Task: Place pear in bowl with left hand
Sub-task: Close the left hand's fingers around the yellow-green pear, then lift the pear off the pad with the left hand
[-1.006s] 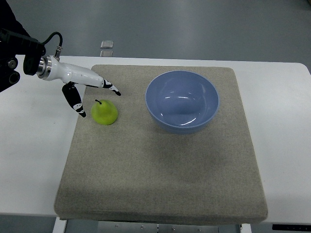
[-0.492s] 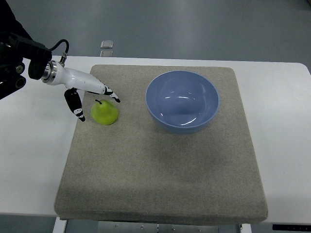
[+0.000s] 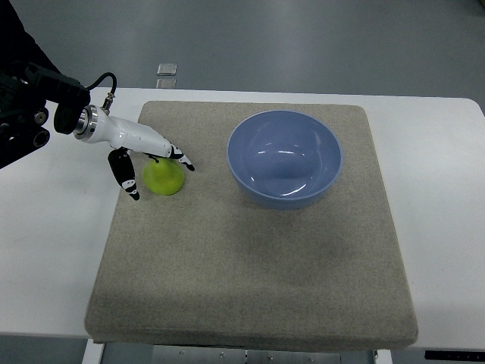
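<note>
Reaching in from the left, the left hand (image 3: 155,163) hangs right over the green pear (image 3: 164,177), its fingers (image 3: 127,176) spread either side of the fruit and not clamped on it. That pear sits on a grey mat (image 3: 250,265) covering the white counter (image 3: 439,197). Further right on the mat stands the blue bowl (image 3: 284,158), well apart
</note>
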